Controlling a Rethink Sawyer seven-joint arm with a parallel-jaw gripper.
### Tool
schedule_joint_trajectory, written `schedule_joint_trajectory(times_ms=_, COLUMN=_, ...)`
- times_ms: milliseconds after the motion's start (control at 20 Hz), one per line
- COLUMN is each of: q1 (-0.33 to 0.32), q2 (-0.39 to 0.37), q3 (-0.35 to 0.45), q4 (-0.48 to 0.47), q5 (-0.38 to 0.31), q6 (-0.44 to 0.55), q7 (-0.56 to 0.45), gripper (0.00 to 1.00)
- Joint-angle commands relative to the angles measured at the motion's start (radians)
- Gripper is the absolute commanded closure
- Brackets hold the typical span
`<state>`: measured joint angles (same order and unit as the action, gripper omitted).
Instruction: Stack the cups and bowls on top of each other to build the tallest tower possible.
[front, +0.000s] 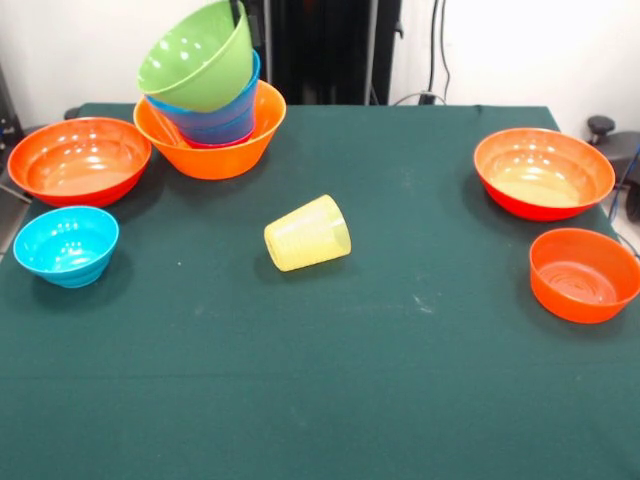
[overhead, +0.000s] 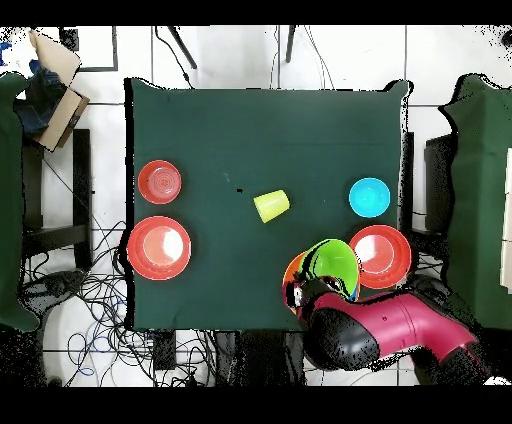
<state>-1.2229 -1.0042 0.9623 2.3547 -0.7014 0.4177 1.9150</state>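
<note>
The tower stands at the back, left of centre, in the front view: a large light-orange bowl (front: 215, 155) holds a magenta bowl (front: 215, 143) and a blue bowl (front: 225, 118). A lime green bowl (front: 190, 55) sits steeply tilted on top. My gripper (front: 239, 12) shows only as a dark tip on the green bowl's upper rim, shut on it. In the overhead view the arm (overhead: 380, 335) covers part of the tower, and the green bowl (overhead: 332, 265) shows beside it. The pale-yellow cup (front: 308, 233) lies on its side mid-table and also shows in the overhead view (overhead: 271, 205).
A red-orange bowl (front: 80, 160) and a small cyan bowl (front: 66, 245) stand left of the tower. Another red-orange bowl (front: 543, 172) and a small orange bowl (front: 584, 274) stand at the right edge. The table is covered with a dark green cloth (front: 320, 380).
</note>
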Motion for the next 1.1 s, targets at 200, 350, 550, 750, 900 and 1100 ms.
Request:
schedule_joint_trajectory(times_ms=200, q1=0.005, q2=0.09, q3=0.046, q4=0.057, q5=-0.131, q6=0.026, q7=-0.177, gripper=1.0)
schedule_joint_trajectory(times_ms=350, q1=-0.014, q2=0.076, q3=0.064, q4=0.071, q5=-0.122, q6=0.026, q7=-0.184, gripper=1.0)
schedule_joint_trajectory(times_ms=550, q1=-0.06, q2=0.024, q3=0.112, q4=0.108, q5=-0.074, q6=0.036, q7=-0.205, gripper=1.0)
schedule_joint_trajectory(times_ms=750, q1=-0.137, q2=-0.072, q3=0.224, q4=0.163, q5=0.038, q6=0.054, q7=-0.243, gripper=1.0)
schedule_joint_trajectory(times_ms=900, q1=-0.179, q2=-0.117, q3=0.302, q4=0.187, q5=0.102, q6=0.071, q7=-0.258, gripper=1.0)
schedule_joint_trajectory(times_ms=1100, q1=-0.19, q2=-0.118, q3=0.339, q4=0.19, q5=0.104, q6=0.082, q7=-0.236, gripper=1.0)
